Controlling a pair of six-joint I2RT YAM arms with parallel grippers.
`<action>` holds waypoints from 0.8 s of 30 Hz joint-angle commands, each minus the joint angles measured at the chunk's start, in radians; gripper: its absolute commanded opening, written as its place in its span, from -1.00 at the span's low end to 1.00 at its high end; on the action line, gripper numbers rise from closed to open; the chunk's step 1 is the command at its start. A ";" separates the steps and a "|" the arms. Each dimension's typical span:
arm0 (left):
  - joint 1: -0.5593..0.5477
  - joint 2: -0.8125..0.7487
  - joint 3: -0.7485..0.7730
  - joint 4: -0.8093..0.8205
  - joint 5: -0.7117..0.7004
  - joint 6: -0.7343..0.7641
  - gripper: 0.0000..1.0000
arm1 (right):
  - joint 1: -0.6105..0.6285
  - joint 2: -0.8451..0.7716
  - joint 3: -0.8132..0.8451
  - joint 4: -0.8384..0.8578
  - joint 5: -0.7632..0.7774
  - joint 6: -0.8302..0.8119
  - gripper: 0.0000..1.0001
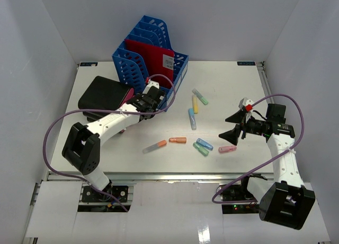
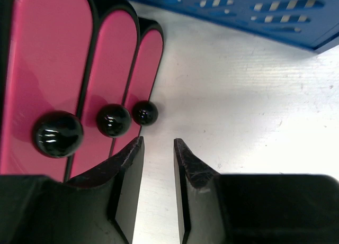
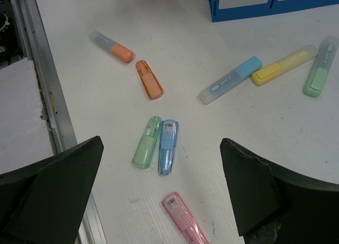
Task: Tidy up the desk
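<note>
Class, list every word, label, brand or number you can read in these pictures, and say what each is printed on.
Nothing is legible.
Dark print on the long blue highlighter: too small to read.
White stickers on the short blue highlighter and the pink highlighter: blurred.
Small dark mark at the far edge of the desk: too small to read.

White desk (image 1: pixel 233 85): scattered highlighters (image 1: pixel 192 118), blue rack (image 1: pixel 132 64)
</note>
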 commanded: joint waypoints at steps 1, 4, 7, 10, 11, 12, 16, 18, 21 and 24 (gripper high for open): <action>-0.010 0.012 -0.033 0.017 -0.070 -0.040 -0.22 | -0.005 0.006 -0.006 -0.012 -0.030 -0.010 0.96; -0.026 0.061 -0.019 0.013 -0.164 -0.044 -0.15 | -0.005 0.009 -0.006 -0.012 -0.028 -0.010 0.96; -0.042 0.111 -0.005 -0.014 -0.249 -0.080 -0.01 | -0.006 0.010 -0.006 -0.012 -0.026 -0.009 0.96; -0.063 0.138 0.008 -0.075 -0.351 -0.178 0.06 | -0.005 0.012 -0.006 -0.012 -0.027 -0.010 0.96; -0.069 0.147 0.014 -0.099 -0.379 -0.213 0.07 | -0.005 0.013 -0.006 -0.012 -0.028 -0.010 0.96; -0.075 0.157 0.021 -0.124 -0.403 -0.253 0.08 | -0.005 0.015 -0.005 -0.012 -0.030 -0.010 0.96; -0.088 0.232 0.087 -0.323 -0.506 -0.455 0.13 | -0.006 0.019 -0.004 -0.015 -0.032 -0.009 0.96; -0.090 0.306 0.169 -0.539 -0.560 -0.684 0.14 | -0.006 0.018 -0.005 -0.015 -0.031 -0.010 0.96; -0.090 0.425 0.267 -0.757 -0.618 -0.910 0.24 | -0.007 0.019 -0.005 -0.014 -0.029 -0.010 0.96; -0.087 0.464 0.272 -0.757 -0.624 -0.928 0.24 | -0.007 0.020 -0.004 -0.015 -0.028 -0.011 0.96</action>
